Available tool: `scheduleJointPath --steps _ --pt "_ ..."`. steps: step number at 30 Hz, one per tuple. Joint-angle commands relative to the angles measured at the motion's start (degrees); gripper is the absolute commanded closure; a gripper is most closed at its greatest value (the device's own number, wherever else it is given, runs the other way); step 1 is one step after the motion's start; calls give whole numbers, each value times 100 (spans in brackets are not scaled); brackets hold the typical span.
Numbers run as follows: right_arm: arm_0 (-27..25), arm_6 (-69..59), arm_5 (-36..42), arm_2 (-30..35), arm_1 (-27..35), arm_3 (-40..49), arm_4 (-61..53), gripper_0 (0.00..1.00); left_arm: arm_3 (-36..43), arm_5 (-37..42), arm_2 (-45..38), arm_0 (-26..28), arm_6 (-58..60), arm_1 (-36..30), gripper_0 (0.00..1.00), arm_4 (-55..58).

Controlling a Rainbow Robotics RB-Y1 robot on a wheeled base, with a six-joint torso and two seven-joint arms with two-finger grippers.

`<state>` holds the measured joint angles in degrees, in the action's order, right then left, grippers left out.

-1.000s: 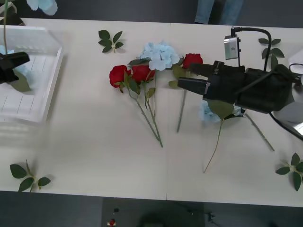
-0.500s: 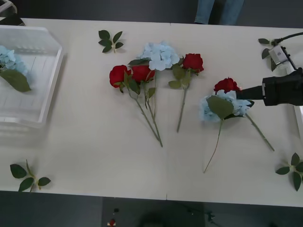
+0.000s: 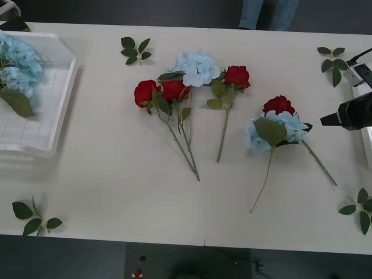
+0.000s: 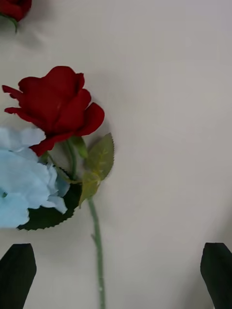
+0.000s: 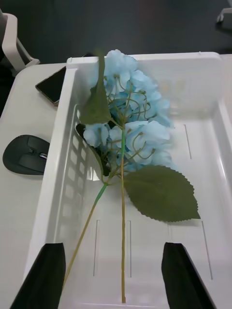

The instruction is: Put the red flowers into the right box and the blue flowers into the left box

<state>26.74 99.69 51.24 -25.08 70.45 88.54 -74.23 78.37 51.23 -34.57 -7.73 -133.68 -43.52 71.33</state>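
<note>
Several red flowers lie mid-table: two roses (image 3: 160,91) side by side, one (image 3: 237,75) beside a blue flower (image 3: 197,67), and one (image 3: 278,104) touching another blue flower (image 3: 273,129). My right gripper (image 3: 325,121) hovers at the table's right, short of that last pair. In its wrist view it stands open (image 4: 116,277) above the rose's (image 4: 55,104) stem (image 4: 96,241), with the blue flower (image 4: 21,178) alongside. The left gripper (image 5: 116,275) is open over the left box (image 5: 72,159), where blue flowers (image 5: 130,120) lie. The white edge of the right box (image 3: 368,145) shows at far right.
Loose leaf sprigs lie at the back (image 3: 136,49), front left (image 3: 35,216), back right (image 3: 332,58) and front right (image 3: 360,209). A mouse (image 5: 26,153) and a phone (image 5: 50,84) sit beside the left box. The front middle of the table is bare.
My right arm has drawn back to the right, uncovering the rose and blue flower there. The left gripper has left the front view, and blue flowers now lie in the left box.
</note>
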Motion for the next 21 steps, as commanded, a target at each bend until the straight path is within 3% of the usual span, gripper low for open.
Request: scheduleJointPath --steps 1,5,11,15,21 --pt "209 -81 -17 -85 -154 -12 577 0 178 546 -67 -35 35 10 2 611" --pt "525 -107 -17 -568 -400 -241 1359 0 459 1443 82 -176 -123 10 0 1393" --pt "877 -90 -26 -840 -919 -926 1473 0 591 1777 900 -642 545 10 0 1577" --pt "1026 -116 -44 -840 -1288 -1357 1438 0 583 1513 1708 -1081 1213 116 0 1068" --pt "1158 -134 -167 -840 -1710 -1752 1385 0 583 1258 2288 -1723 2329 880 0 -497"
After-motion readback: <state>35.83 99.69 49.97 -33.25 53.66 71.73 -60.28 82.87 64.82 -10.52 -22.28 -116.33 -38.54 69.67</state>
